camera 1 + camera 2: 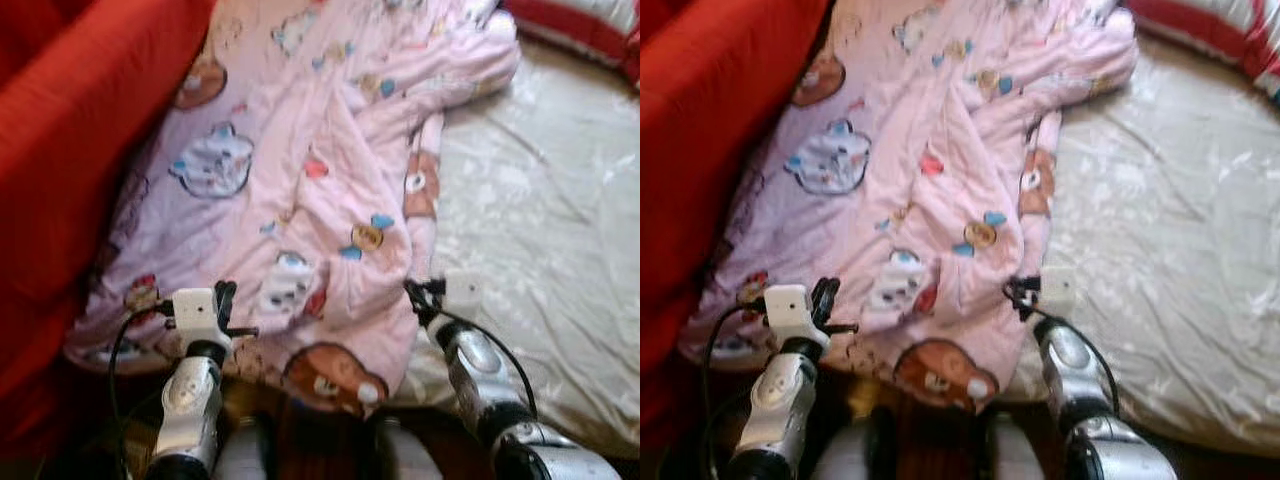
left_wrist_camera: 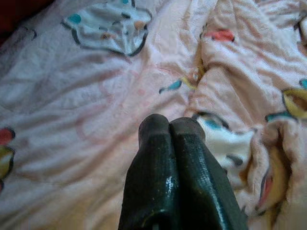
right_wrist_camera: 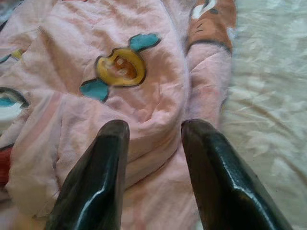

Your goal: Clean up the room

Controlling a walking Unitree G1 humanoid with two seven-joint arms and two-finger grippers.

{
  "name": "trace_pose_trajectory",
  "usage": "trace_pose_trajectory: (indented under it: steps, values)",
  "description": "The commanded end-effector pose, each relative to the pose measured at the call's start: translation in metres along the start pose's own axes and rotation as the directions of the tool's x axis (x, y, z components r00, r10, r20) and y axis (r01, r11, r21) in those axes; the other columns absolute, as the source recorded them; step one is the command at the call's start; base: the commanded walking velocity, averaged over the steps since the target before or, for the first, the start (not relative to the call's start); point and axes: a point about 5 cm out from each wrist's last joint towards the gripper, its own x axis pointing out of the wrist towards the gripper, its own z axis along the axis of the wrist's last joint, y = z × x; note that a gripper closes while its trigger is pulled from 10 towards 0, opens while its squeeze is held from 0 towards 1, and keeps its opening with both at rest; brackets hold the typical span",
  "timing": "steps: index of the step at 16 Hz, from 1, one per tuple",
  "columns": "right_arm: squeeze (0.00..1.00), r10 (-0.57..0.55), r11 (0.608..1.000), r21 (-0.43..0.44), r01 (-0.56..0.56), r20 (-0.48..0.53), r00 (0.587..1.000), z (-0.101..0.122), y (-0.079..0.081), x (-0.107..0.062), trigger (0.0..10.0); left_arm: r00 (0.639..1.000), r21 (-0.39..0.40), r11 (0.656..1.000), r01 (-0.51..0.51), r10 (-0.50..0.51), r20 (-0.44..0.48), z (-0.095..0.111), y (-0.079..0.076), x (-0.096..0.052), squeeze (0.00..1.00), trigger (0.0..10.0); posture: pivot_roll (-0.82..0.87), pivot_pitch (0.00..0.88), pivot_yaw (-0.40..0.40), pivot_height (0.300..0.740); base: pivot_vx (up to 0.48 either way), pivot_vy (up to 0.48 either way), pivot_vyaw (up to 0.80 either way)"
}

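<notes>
A crumpled pink blanket [image 1: 300, 180] printed with bears and wrapped sweets lies across the left half of the bed. My left gripper [image 2: 170, 125] is shut, its two black fingers pressed together with no cloth showing between them. It hovers over the blanket's near left part [image 1: 225, 300]. My right gripper [image 3: 156, 129] is open, its fingers spread over a thick fold at the blanket's right edge [image 1: 415, 295]. That fold lies just below and between the fingertips, and I cannot tell whether they touch it.
A beige bed sheet [image 1: 540, 220] covers the mattress to the right of the blanket. A red upholstered side [image 1: 70, 130] rises along the left. A red and white cushion [image 1: 590, 25] lies at the far right corner. The dark floor [image 1: 300, 440] is under the bed's near edge.
</notes>
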Motion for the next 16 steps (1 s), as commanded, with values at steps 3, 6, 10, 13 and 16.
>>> trace_pose_trajectory:
  steps: [3,6,10,13,16]
  values:
    - [0.0,0.047,0.998,0.036,-0.044,-0.091,0.995,-0.012,0.015,0.002,10.0,1.0,-0.019,0.999,-0.027,0.027,-0.012,0.002,0.005,-0.016,0.0,10.0,0.22,0.454,-0.045,0.656,0.0,0.0,0.0]
    - [0.0,0.083,0.996,0.036,-0.08,-0.101,0.991,-0.009,0.026,0.007,10.0,1.0,-0.012,0.999,-0.03,0.029,-0.004,0.011,0.006,-0.024,0.0,10.0,0.24,0.479,-0.04,0.656,0.0,0.0,0.0]
    - [0.0,0.104,0.994,0.047,-0.099,-0.111,0.988,-0.006,0.034,0.01,10.0,1.0,-0.019,0.999,-0.029,0.028,-0.01,0.016,0.003,-0.026,0.0,10.0,0.25,0.489,-0.038,0.656,0.0,0.0,0.0]
    - [0.0,0.124,0.991,0.056,-0.118,-0.102,0.987,-0.008,0.038,0.009,10.0,1.0,-0.022,1.0,-0.019,0.018,-0.022,0.02,-0.001,-0.032,0.0,10.0,0.26,0.496,-0.033,0.632,0.0,0.0,0.0]
    - [0.0,0.144,0.989,0.058,-0.138,-0.118,0.983,-0.005,0.047,0.013,10.0,1.0,-0.02,1.0,-0.018,0.017,-0.021,0.026,-0.001,-0.035,0.0,10.0,0.27,0.506,-0.026,0.632,0.0,0.0,0.0]
